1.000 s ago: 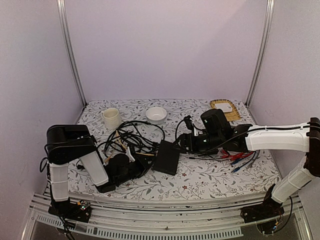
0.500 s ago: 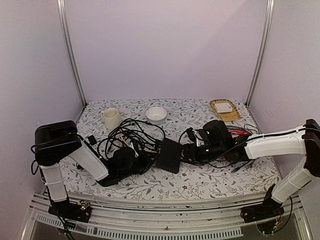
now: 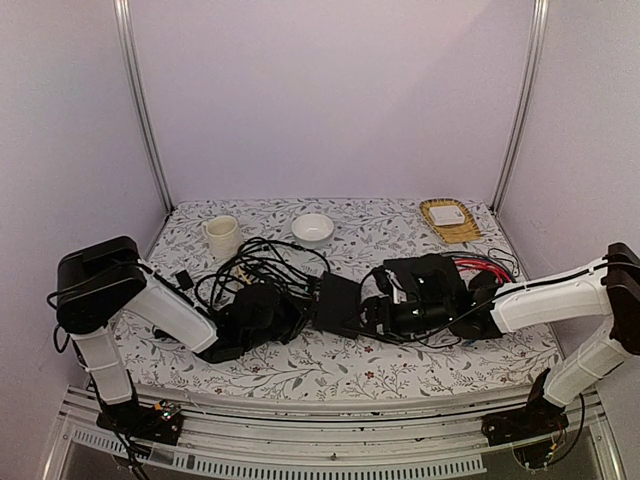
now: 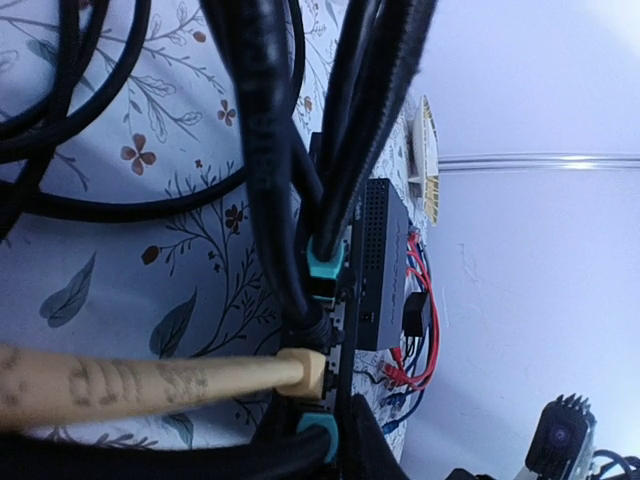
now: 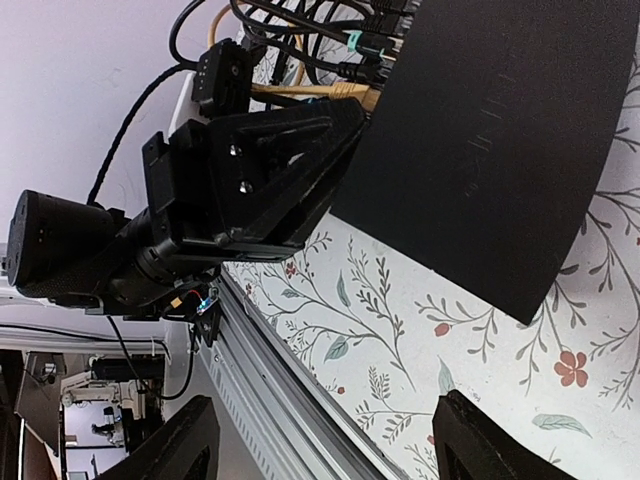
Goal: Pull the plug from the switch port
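Starting on the left: the left gripper (image 3: 293,318) is nosed right up to the port side of the flat matte-black rectangular switch (image 3: 338,303), buried in the tangle of black round cables (image 3: 262,268). Its jaws are nearly closed and look pinched on something. Its wrist cam shows a teal-booted black plug (image 4: 325,266) and a tan plug (image 4: 302,372) seated near each other along that edge.

The switch sits in the middle, between the two grippers, with its port edge facing left. So the plugs run left-right, and I reckon the pull has to go straight left, away from the switch. The left gripper is clearly the nearer one to the plugs.

Over on the right, the right gripper (image 5: 325,412) has its fingers spread wide and is holding nothing. It faces the switch's plain side, opposite the ports, so my guess is it's there to brace it. Which plug is the target, no idea.
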`<state>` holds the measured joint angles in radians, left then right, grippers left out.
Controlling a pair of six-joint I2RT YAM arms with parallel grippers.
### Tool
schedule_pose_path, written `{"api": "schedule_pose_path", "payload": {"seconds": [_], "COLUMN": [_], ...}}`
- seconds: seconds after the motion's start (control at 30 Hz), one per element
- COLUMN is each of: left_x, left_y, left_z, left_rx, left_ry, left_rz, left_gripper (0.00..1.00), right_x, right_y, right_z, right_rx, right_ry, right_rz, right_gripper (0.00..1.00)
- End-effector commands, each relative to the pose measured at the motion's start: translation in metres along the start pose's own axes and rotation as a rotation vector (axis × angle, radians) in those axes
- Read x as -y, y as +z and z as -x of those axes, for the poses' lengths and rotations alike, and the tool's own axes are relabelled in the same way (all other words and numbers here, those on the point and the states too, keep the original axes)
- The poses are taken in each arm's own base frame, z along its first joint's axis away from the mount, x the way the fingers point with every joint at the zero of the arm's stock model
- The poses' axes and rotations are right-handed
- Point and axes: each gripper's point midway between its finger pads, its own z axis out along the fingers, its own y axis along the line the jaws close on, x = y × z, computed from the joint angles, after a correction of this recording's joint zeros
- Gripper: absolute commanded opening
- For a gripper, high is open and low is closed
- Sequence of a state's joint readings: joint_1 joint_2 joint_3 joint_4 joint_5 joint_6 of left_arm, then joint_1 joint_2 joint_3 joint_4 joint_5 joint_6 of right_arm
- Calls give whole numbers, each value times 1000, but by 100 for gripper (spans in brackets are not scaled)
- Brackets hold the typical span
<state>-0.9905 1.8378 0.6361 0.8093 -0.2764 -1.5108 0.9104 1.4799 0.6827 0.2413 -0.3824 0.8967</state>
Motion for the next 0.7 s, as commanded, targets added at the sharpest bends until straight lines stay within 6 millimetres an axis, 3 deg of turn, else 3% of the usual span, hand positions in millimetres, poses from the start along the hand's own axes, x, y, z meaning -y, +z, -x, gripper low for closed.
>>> {"api": "schedule_pose_path", "payload": {"seconds": [0.0, 0.37, 0.67], "left_x": [-5, -8, -6], "left_y": [-3, -12, -21], "left_z": [17, 32, 32], "left_rx": [35, -1, -21], "left_ry": [-53, -122, -234], "left_rz": [35, 45, 38], "left_gripper": [8, 8, 9], "right_x": [-11, 20, 16], "right_y": [-6, -14, 19], "right_z": [-4, -21, -25], "right_rx": [19, 70, 128], "right_ry": [14, 76, 148], "right_rz": [82, 68, 122], "right_gripper": [76, 76, 76]}}
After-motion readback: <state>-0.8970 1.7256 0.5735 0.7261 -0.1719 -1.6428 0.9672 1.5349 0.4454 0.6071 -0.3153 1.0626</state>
